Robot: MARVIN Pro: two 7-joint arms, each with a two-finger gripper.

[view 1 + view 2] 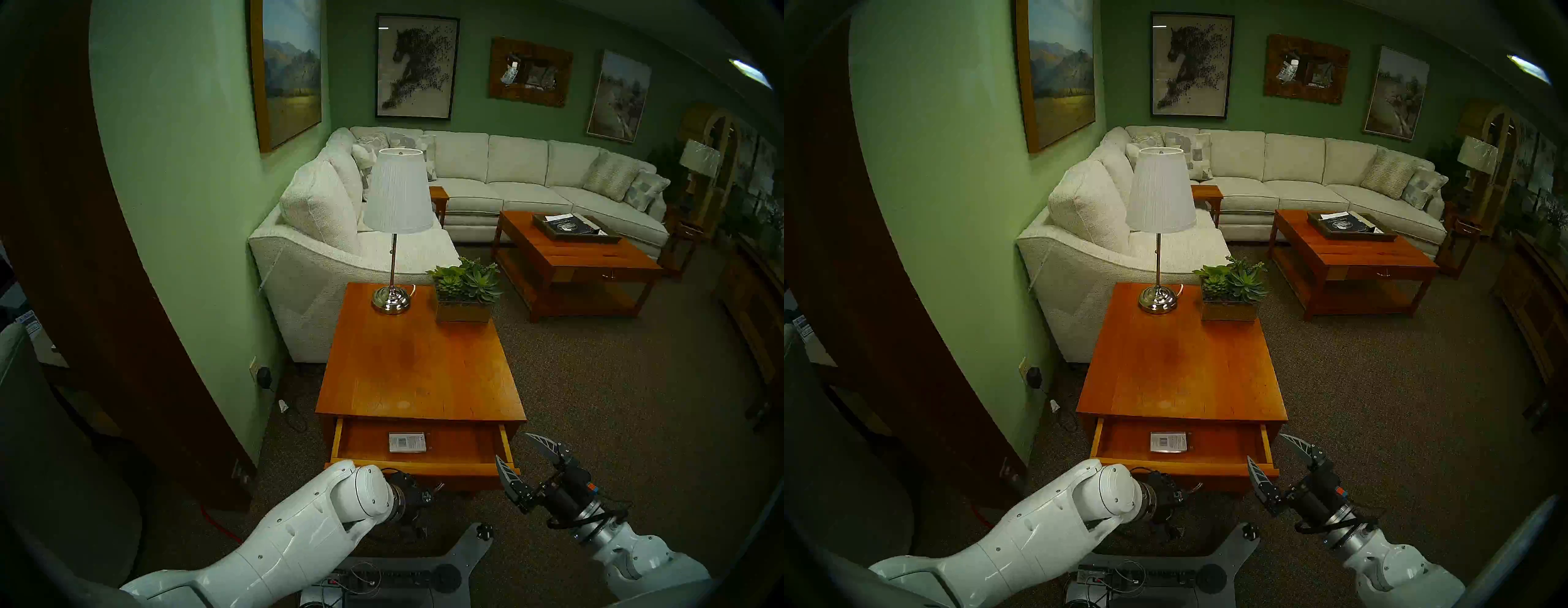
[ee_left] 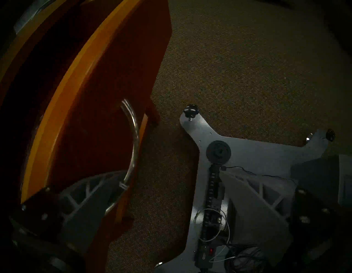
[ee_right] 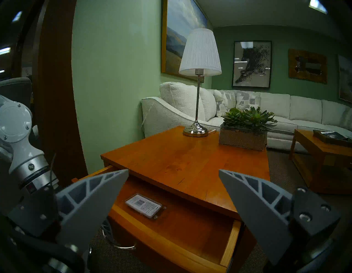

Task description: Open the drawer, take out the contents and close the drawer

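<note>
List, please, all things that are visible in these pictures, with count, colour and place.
end table: one, orange-brown, centre
drawer: one, pulled open, at the table's front
packet: one, clear with white label, flat in the drawer
handle: one, silver, on the drawer front
lamp: one, white shade, chrome base, on the table's far side
succulent planter: one, green, beside the lamp
sofa: one, cream, along the walls
coffee table: one, reddish-brown, carrying a dark tray
left pincer: open, at the drawer front, one finger across the handle
right pincer: open, empty, beside the drawer's right corner

Packet (image 1: pixel 407 442) in open drawer (image 1: pixel 424 465) under table (image 1: pixel 420 373); lamp (image 1: pixel 396 229) left of plant (image 1: pixel 466 293).
</note>
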